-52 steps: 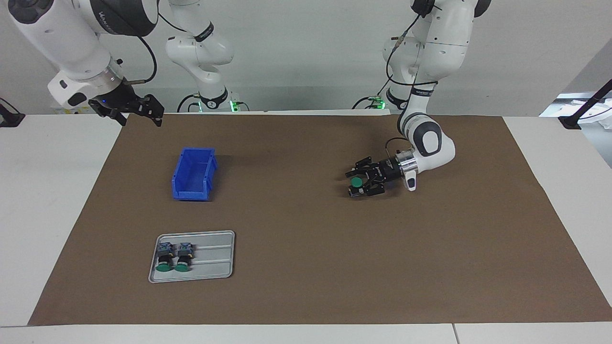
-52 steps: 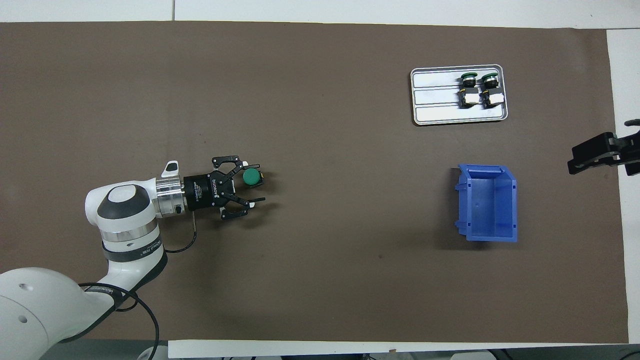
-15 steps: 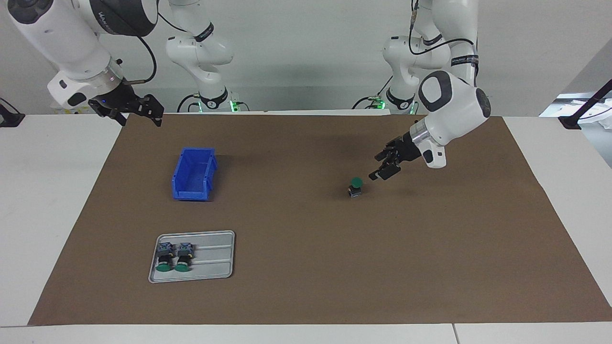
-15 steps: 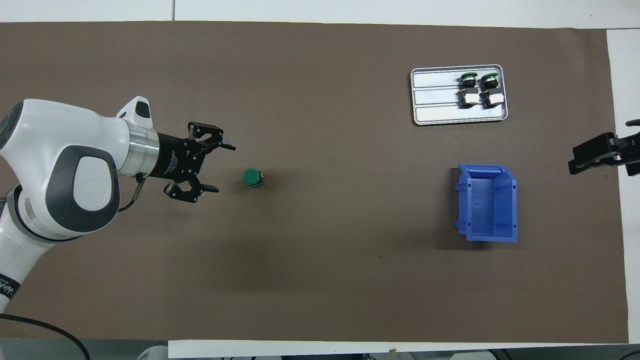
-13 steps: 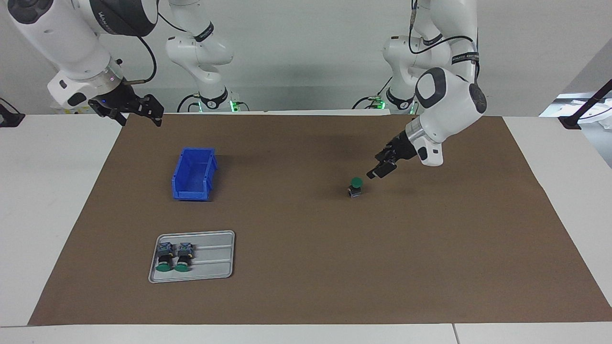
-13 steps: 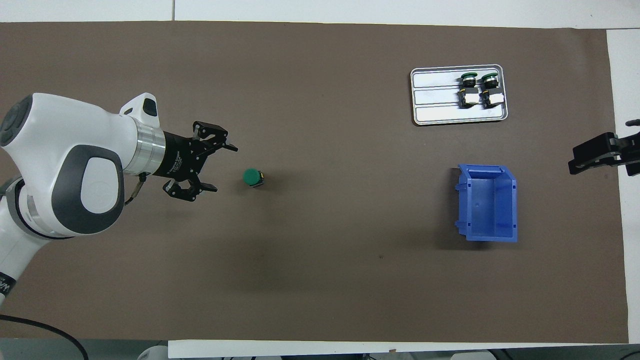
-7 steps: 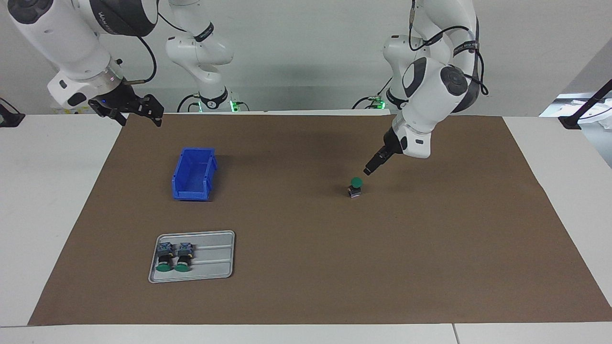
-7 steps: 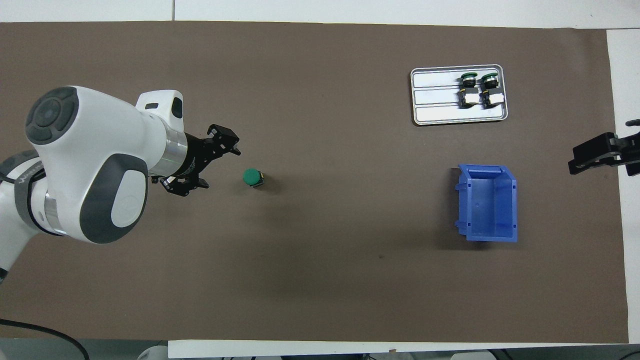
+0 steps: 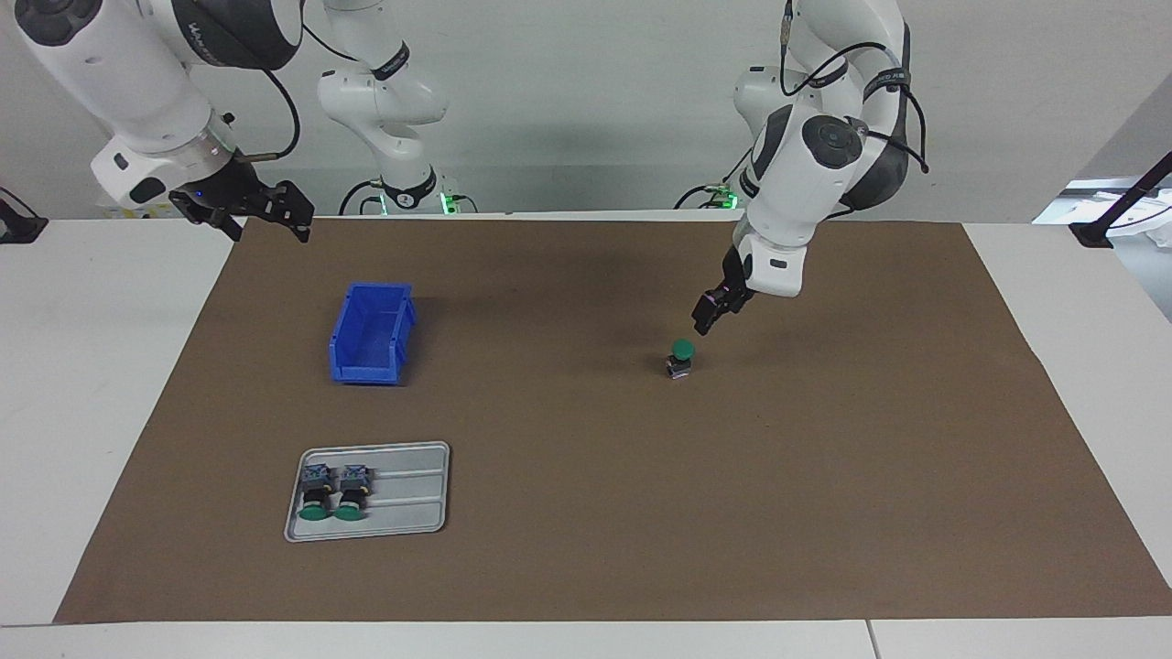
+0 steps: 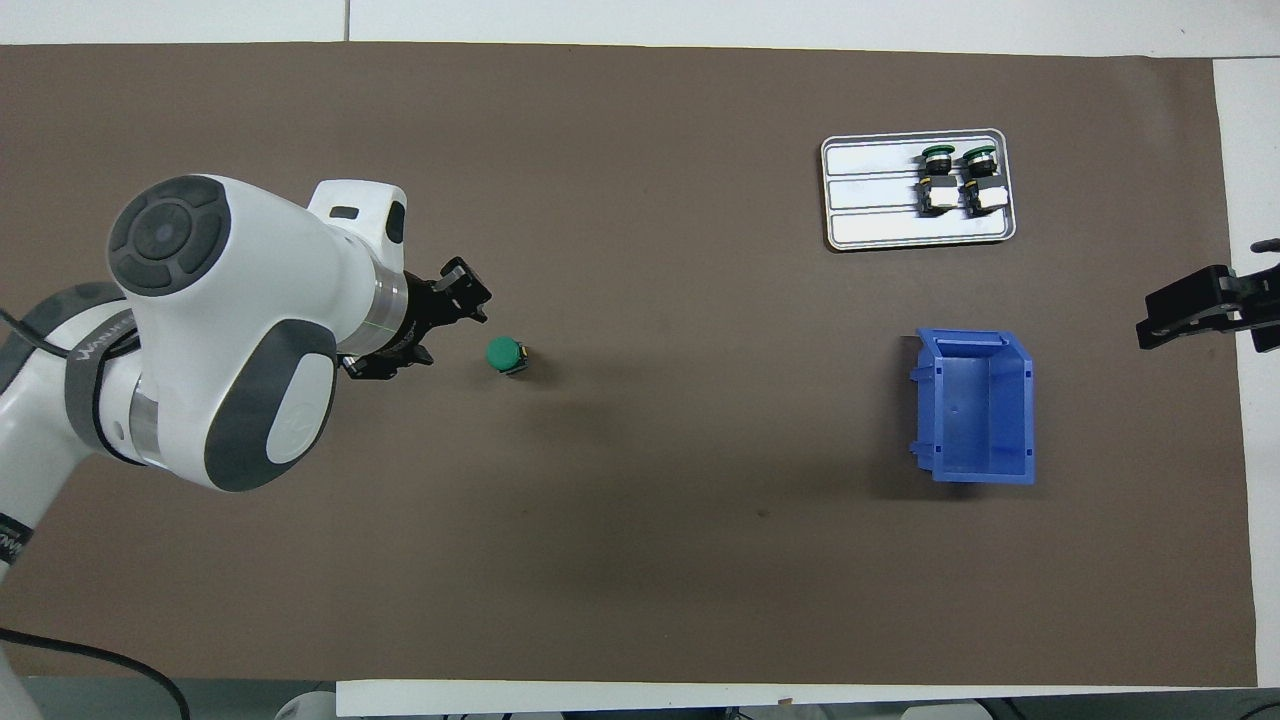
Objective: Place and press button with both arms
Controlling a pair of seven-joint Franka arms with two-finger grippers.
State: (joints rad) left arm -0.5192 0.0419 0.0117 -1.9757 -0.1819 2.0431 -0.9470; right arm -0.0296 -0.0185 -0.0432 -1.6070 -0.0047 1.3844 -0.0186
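Two white jointed arms are in view. The left gripper (image 9: 707, 322) hangs well above the small green-capped push-button (image 9: 680, 358), not touching it; I cannot tell how its jaws stand. The button stands upright on the brown mat (image 9: 586, 513). The right gripper (image 9: 279, 209), jaws spread, waits near the blue plastic bin (image 9: 371, 334). Farthest, a grey metal tray (image 9: 412, 499) holds two similar buttons (image 9: 330, 490)

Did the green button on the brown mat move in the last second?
No. The button stands upright on the brown mat at the same spot, level with the blue bin. Only the left gripper shifted above it.
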